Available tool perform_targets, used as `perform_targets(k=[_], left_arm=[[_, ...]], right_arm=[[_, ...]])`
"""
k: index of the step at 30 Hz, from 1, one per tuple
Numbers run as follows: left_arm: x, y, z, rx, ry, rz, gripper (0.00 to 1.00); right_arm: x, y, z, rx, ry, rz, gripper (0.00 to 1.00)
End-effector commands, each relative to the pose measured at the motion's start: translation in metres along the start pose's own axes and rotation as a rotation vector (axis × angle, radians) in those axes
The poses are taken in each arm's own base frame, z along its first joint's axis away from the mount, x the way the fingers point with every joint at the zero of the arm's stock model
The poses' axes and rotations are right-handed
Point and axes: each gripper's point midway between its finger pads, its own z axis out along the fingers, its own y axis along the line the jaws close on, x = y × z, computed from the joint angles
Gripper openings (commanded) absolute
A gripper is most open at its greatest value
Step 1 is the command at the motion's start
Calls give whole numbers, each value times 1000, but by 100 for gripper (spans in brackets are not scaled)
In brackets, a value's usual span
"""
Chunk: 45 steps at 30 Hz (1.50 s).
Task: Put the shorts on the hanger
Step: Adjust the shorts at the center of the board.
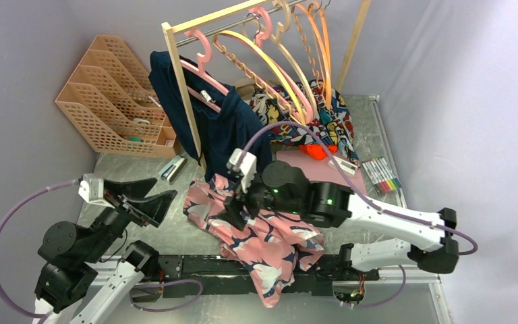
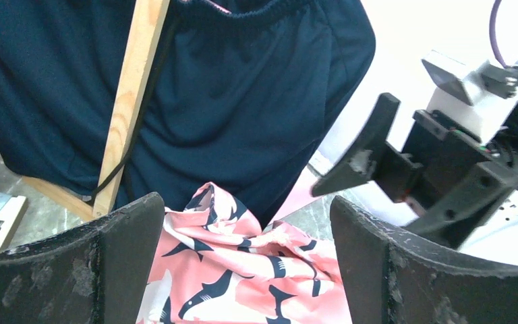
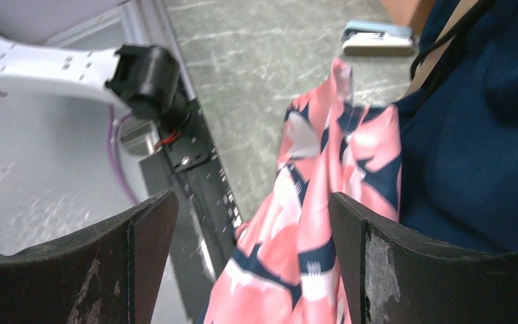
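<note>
Salmon-pink shorts [image 1: 263,239] are seen from above, crumpled on the table [image 1: 121,165], well apart from the yellow hanger [image 1: 278,67] on the rail [image 1: 222,28]. Left wrist: the left gripper [image 2: 246,266] is spread wide, nothing held. Right wrist: the right gripper [image 3: 253,260] is spread wide above the cloth, not closed. The shorts are not hung yet.
</note>
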Motion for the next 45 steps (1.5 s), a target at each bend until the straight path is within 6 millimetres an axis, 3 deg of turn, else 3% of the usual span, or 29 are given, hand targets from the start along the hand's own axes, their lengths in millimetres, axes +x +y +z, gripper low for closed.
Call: perform_targets(k=[1,4,8,11,16,20,24,26,28,31,33,34,37,41,43,45], left_arm=[[13,14,3,-59,59,25,96],[20,18,4,-75,79,18,96],[32,24,9,-92,97,-19,95],[41,26,13,-96,124,-46,95],[54,27,14,-102,188,-71,93],[58,29,10,-115,209,-79,93],[57,29,8,-117,194,-87,93],[58,31,8,-122,194,-87,93],[59,31,8,-126,199,-89,93],[58,29,8,-123,209,-88,92],[54,26,7,-116,203,-82,92],[50,25,6,-110,193,-77,92],[32,17,2,-89,138,-57,92],[-6,5,-6,-65,13,-34,92],[-23,0,-10,-60,-41,-21,92],[-37,-4,-15,-61,-78,-8,92]], right_arm=[[43,22,-32,-117,125,66,86],[80,34,-37,-158,202,113,82],[135,46,-23,-136,275,133,79],[159,71,-14,-142,316,59,78],[194,81,-6,-58,389,-42,78],[208,58,-4,137,403,-69,77],[200,45,-4,233,375,-94,74],[198,40,-2,266,378,-125,67],[199,36,1,301,400,-159,51],[185,41,5,307,385,-171,23],[152,55,8,252,304,-134,5],[132,62,9,225,249,-114,0],[67,71,16,187,86,-68,0],[-6,54,36,203,-80,30,0],[-29,34,48,223,-141,105,0],[-36,15,65,237,-150,166,0]])
